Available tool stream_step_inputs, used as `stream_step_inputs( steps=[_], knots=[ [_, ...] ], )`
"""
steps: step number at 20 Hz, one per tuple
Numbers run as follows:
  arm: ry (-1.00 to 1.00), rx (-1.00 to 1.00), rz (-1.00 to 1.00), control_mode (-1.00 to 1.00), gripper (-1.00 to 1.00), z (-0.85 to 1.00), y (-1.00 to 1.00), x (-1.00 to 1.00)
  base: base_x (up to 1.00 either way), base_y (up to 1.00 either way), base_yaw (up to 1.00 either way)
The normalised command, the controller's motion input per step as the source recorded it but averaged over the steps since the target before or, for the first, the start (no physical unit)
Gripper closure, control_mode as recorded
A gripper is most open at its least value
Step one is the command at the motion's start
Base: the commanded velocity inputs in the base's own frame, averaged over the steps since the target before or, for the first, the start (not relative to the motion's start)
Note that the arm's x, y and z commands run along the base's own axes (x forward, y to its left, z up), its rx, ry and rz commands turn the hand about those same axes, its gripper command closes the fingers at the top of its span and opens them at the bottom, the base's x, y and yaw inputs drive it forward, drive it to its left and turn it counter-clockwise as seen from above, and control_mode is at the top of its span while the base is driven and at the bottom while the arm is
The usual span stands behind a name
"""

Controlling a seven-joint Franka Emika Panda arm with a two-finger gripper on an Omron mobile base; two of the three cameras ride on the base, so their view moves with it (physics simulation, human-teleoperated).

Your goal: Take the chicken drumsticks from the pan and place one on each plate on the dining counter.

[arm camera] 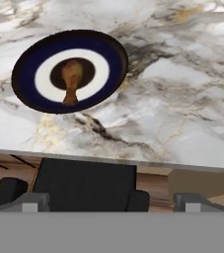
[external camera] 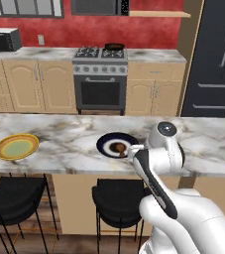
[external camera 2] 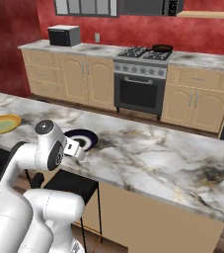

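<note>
One drumstick [arm camera: 70,81] is seen lying on the dark-rimmed plate [arm camera: 29,62] on the tabletop [external camera: 64,141]. The yellow plate [external camera: 16,146] is left unfilled. The hand [arm camera: 108,200] is spread wide, empty.

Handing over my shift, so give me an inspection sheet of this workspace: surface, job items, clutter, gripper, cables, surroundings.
Surface: dining counter, veined marble top.
Job's things: dark-rimmed plate holds one drumstick; yellow-rimmed plate has no drumstick on it; pan on the stove, contents too small to tell.
Clutter: nothing seen.
Grippers: gripper open, holding nothing.
Cables: nothing seen.
Surroundings: black stools, microwave, wood cabinets.
</note>
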Motion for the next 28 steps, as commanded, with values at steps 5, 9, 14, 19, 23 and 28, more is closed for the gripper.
stream_step_inputs(
  steps=[5, 9, 14, 19, 23, 28],
  knots=[
    [-0.01, 0.03, 0.00, 1.00, -1.00, 0.00, -0.01, -0.16, -0.10, -0.03, 0.00],
    [0.00, 0.00, 0.00, 1.00, -1.00, 0.00, 0.00, 0.00, -0.43, -0.51, -0.23],
    [0.00, 0.00, 0.00, 1.00, -1.00, 0.00, 0.00, 0.00, -0.35, -0.80, -0.13],
    [0.00, 0.00, 0.00, 1.00, -1.00, 0.00, 0.00, 0.00, -0.13, -0.98, -0.13],
    [0.00, 0.00, 0.00, 1.00, -1.00, 0.00, 0.00, 0.00, -0.01, -1.00, -0.09],
    [0.00, 0.00, 0.00, 1.00, -1.00, 0.00, 0.00, 0.00, 0.00, -1.00, -0.04]
  ],
)
